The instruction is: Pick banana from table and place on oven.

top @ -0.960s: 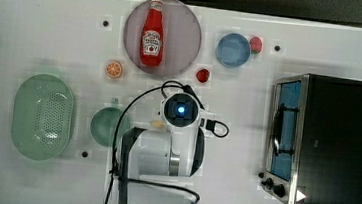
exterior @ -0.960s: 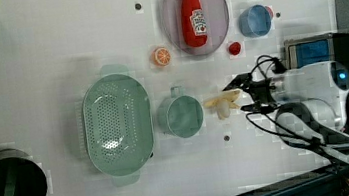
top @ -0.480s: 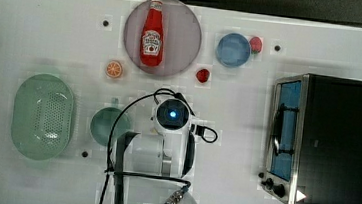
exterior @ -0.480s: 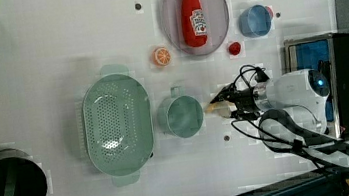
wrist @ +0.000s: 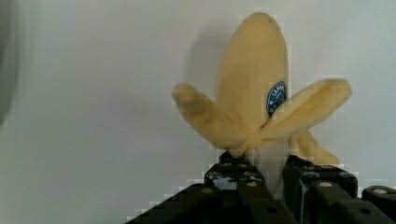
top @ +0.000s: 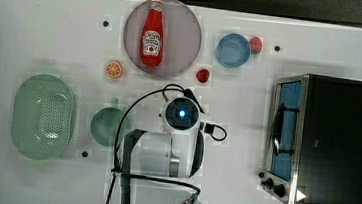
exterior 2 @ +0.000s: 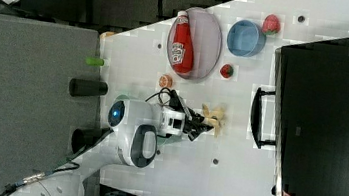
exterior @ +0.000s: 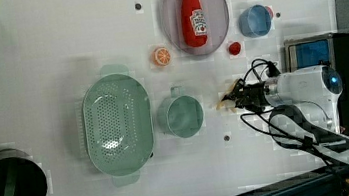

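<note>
Likely soft and light, banana is pinched at its peeled end by gripper on table.

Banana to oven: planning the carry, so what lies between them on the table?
Right view: only bare table between banana and oven.
</note>
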{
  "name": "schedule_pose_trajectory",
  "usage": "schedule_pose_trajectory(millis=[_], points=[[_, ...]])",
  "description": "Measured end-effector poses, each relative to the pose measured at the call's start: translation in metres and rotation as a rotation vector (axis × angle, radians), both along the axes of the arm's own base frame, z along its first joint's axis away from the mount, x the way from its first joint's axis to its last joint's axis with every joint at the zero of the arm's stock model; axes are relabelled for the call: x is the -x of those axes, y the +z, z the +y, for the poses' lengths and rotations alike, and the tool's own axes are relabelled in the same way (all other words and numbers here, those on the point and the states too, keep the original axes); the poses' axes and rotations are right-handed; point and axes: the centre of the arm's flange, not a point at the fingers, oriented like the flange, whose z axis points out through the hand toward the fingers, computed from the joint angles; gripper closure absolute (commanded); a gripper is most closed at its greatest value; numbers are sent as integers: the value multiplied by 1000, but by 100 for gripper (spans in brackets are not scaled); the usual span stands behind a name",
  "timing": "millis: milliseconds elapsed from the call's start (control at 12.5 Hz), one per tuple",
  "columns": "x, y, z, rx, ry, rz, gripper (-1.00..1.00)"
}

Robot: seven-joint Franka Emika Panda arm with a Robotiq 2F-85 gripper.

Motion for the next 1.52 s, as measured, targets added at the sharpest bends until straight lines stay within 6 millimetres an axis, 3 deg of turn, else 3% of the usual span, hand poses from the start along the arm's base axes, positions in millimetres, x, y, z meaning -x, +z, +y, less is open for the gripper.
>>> schedule_pose_trajectory(millis=[160,320,480,720,800,960,1040,1200,1280,1520], points=[[-10,23,4,-4,-1,-39,61],[-16,77,5,3,-5,-35,61],[-28,156,11,31,28,-31,61],[-41,293,10,22,4,-85,61],[-42,336,4,16,-10,-115,61],[-40,396,-28,23,-64,-205,61],[-40,417,-50,19,-103,-235,61],[-37,434,-96,15,-173,-268,61],[-35,431,-123,2,-209,-273,61],[-20,390,-223,43,-242,-191,61]])
